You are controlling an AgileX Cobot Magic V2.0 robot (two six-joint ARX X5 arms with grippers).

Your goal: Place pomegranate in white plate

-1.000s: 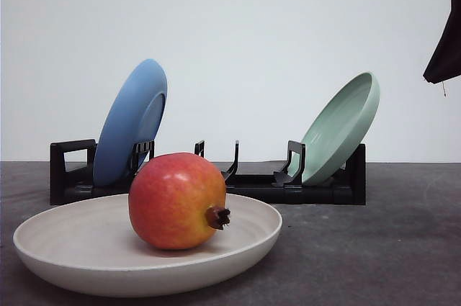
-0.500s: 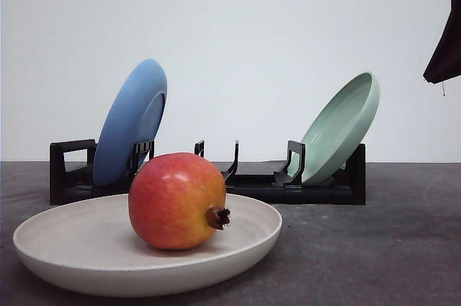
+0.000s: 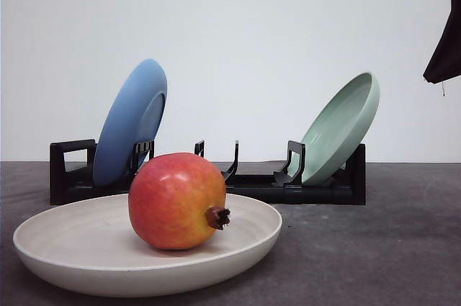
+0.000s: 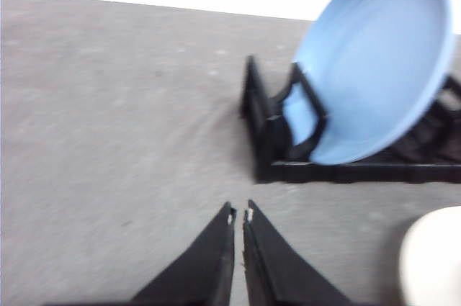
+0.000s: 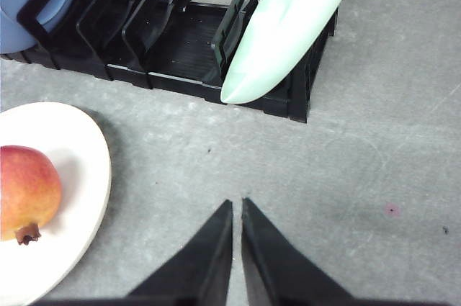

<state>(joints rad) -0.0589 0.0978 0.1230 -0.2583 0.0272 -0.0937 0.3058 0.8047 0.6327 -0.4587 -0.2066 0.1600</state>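
Note:
The pomegranate (image 3: 176, 201), red shading to orange with a brown crown, lies in the white plate (image 3: 65, 245) at the front of the table. It also shows at the edge of the right wrist view, the pomegranate (image 5: 25, 189) resting on the plate (image 5: 75, 151). My right gripper (image 5: 235, 205) is shut and holds nothing, over bare table to the right of the plate. My left gripper (image 4: 239, 213) is shut and holds nothing, over grey table near the rack's blue-plate end. A rim of the white plate (image 4: 436, 255) shows beside it.
A black dish rack (image 3: 252, 183) stands behind the white plate, holding a blue plate (image 3: 132, 120) at its left end and a pale green plate (image 3: 344, 124) at its right end. A dark object (image 3: 445, 39) hangs at the top right.

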